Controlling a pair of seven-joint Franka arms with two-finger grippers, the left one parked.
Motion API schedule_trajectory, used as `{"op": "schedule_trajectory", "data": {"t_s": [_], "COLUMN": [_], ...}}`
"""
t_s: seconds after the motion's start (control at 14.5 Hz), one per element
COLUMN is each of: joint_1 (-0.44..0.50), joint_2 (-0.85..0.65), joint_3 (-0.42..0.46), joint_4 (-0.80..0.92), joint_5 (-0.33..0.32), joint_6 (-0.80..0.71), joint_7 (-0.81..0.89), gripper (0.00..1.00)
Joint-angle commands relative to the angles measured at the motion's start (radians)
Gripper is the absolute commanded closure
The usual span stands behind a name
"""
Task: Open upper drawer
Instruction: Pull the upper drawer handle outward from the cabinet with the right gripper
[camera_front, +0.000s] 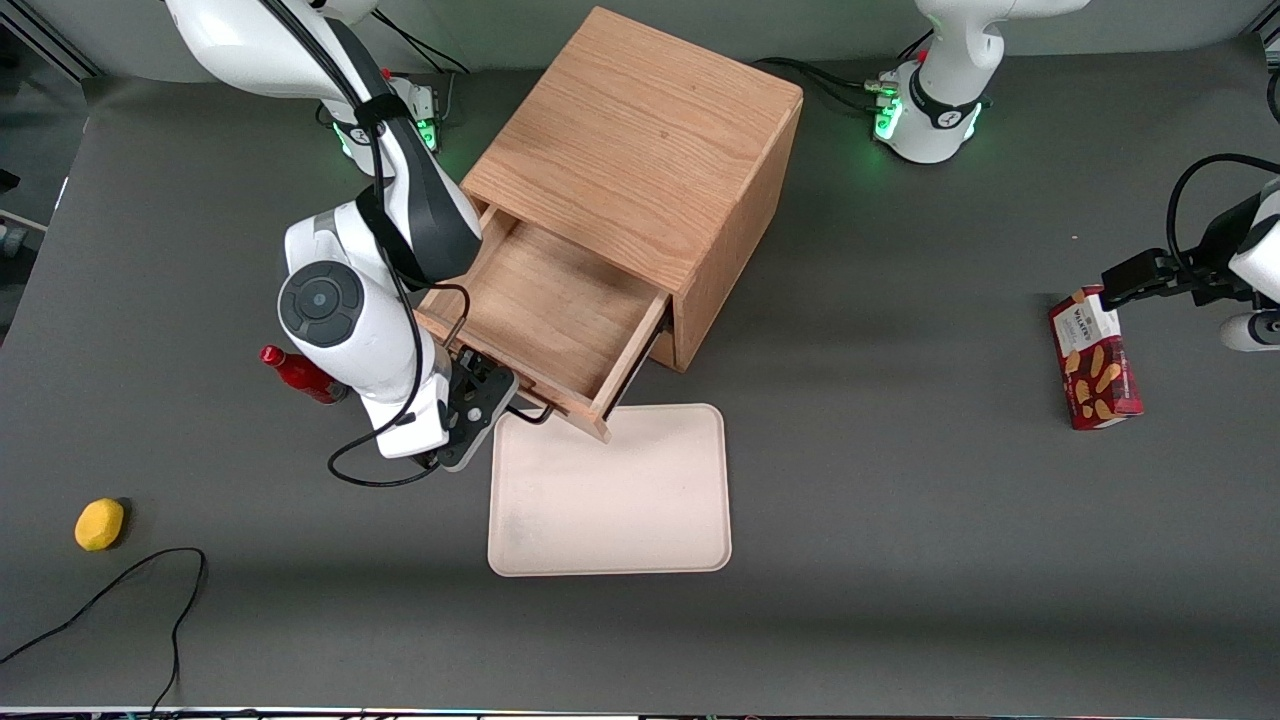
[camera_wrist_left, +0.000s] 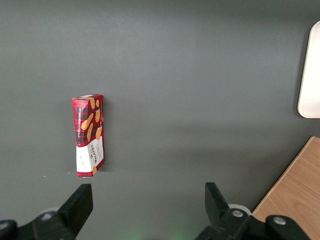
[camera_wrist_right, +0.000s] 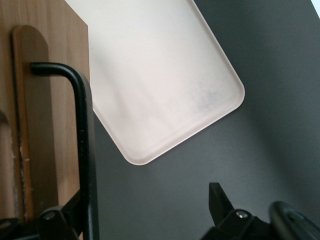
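Observation:
The upper drawer (camera_front: 545, 310) of the oak cube cabinet (camera_front: 640, 150) stands pulled well out, and its wooden bottom shows bare. Its front panel (camera_wrist_right: 55, 100) carries a thin black bar handle (camera_wrist_right: 84, 150), which in the front view shows just above the tray's corner (camera_front: 532, 414). My right gripper (camera_front: 505, 398) sits at the drawer front, at the end nearer the working arm's base. It is open (camera_wrist_right: 142, 210): the bar runs just inside one finger (camera_wrist_right: 60, 215), and the other finger (camera_wrist_right: 219, 200) stands far off it. The lower drawer is hidden under the upper one.
A cream tray (camera_front: 610, 490) lies on the table in front of the open drawer, its corner under the drawer front. A red bottle (camera_front: 300, 373) lies beside my arm. A yellow fruit (camera_front: 99, 524) and a black cable (camera_front: 150, 580) lie nearer the front camera. A red cookie box (camera_front: 1095, 360) lies toward the parked arm's end.

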Motion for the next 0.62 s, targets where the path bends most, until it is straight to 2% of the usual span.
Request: {"op": "schedule_trajectory", "data": {"t_s": [0.0,0.55], "joint_1": [-0.022,-0.061], "joint_2": [0.035,0.056], "joint_3": [-0.001,0.0], "joint_4": [0.074,0.099], "joint_5": [-0.008,-0.002], "joint_6": [-0.031,-0.034], "joint_7": [-0.029,-0.056], "gripper": [0.0,0.0]}}
